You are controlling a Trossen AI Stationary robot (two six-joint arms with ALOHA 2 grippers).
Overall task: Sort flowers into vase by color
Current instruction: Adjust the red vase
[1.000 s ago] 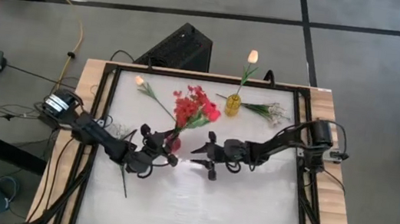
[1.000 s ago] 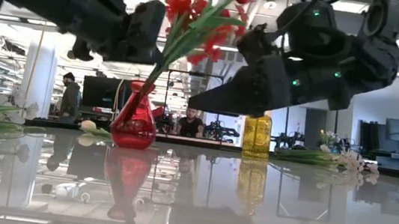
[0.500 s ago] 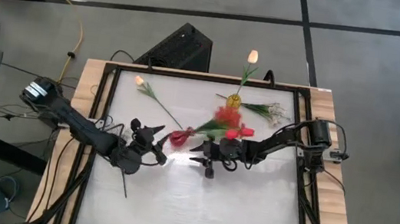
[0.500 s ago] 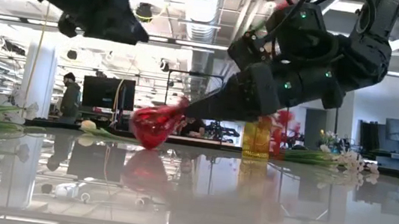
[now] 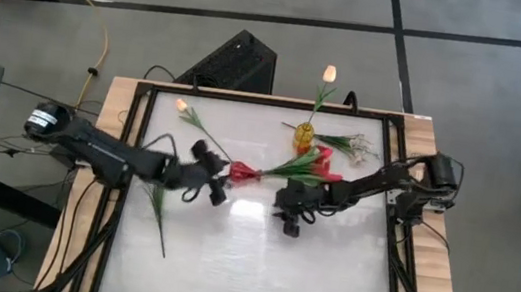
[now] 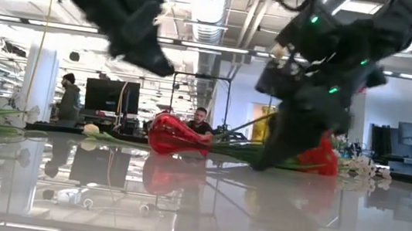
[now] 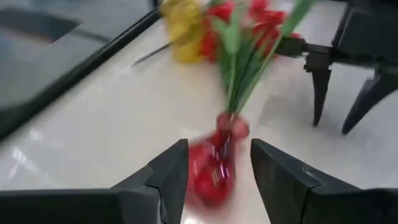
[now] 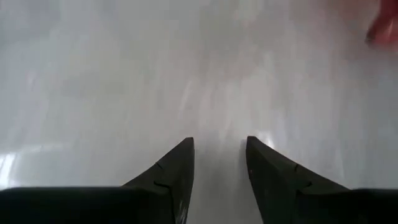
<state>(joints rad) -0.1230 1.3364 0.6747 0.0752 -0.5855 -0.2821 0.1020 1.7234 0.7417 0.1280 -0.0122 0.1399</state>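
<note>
The red vase (image 5: 242,172) lies on its side on the white table, base toward the left, mouth toward the right. Its red flowers (image 5: 314,163) trail along the table toward the yellow vase (image 5: 303,137), which stands upright with a pale tulip (image 5: 329,73). My left gripper (image 5: 218,179) hovers open above the red vase (image 7: 211,174), clear of it in the low view (image 6: 151,51). My right gripper (image 5: 291,223) stands open just in front of the fallen flowers, pointing steeply down close to the table, nothing between its fingers (image 8: 217,155).
A pale tulip (image 5: 185,108) lies on the table at the far left. White sprigs (image 5: 356,147) lie beside the yellow vase. A green stem (image 5: 159,215) lies near the left edge. The black frame (image 5: 129,149) rims the table. People sit in the room behind (image 6: 201,123).
The red vase with its red flowers has tipped from upright onto its side, mouth toward the right. My left gripper has kept about the same height and place, tipping more level. My right gripper has tipped from pointing left across the table toward pointing down.
</note>
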